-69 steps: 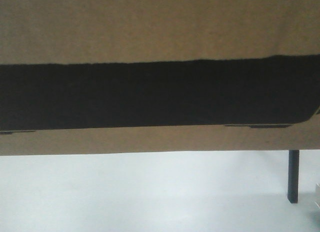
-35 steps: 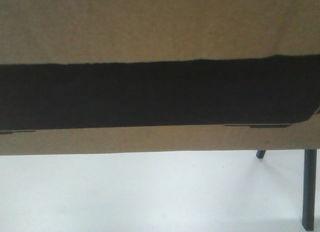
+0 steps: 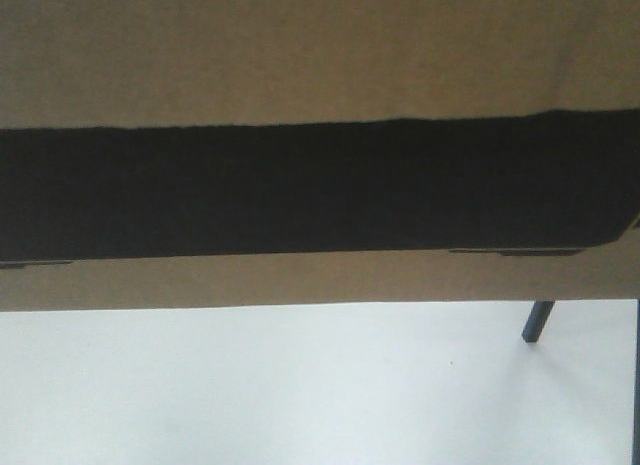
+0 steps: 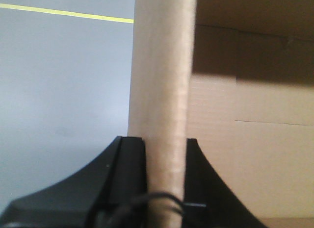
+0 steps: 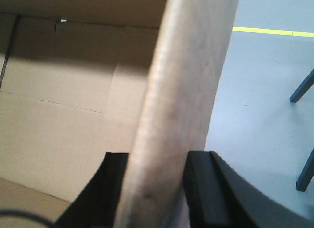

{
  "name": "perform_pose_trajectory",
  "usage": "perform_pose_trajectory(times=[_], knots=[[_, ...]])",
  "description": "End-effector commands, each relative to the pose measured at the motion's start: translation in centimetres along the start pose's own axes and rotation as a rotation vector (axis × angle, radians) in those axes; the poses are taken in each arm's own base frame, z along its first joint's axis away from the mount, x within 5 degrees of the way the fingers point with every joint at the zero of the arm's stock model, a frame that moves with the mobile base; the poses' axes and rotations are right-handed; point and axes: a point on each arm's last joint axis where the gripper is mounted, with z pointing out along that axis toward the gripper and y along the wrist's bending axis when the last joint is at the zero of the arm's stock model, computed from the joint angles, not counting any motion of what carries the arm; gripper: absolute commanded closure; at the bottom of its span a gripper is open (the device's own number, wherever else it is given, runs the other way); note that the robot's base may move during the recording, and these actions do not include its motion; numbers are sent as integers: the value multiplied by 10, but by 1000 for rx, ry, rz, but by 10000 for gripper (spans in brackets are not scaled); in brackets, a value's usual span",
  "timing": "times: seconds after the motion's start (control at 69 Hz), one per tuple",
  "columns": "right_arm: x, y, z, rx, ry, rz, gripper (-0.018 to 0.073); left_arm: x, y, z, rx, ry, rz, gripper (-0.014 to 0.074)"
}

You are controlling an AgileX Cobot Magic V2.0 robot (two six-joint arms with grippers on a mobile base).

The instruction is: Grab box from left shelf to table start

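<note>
Dark legs (image 3: 537, 321) slid right; left gripper (image 4: 166, 145) and right gripper (image 5: 156, 162) clamp box (image 3: 300, 55) walls.

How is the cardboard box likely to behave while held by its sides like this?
Probably light: nothing shows inside the box in the wrist views. Its thin cardboard may flex, since the left hand and right hand each pinch just one side. The matte surface is unlikely to slip.
</note>
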Motion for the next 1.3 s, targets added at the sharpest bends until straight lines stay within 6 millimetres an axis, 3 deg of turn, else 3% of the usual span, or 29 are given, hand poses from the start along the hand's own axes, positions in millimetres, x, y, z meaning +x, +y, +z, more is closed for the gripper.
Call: perform_pose_trajectory(times=[0.0, 1.289], knots=[[-16, 3, -8, -19, -133, -24, 491, -26, -8, -11, 81, -229, -65, 700], [-16, 3, -8, -19, -132, -24, 491, -26, -8, -11, 81, -229, -65, 700]])
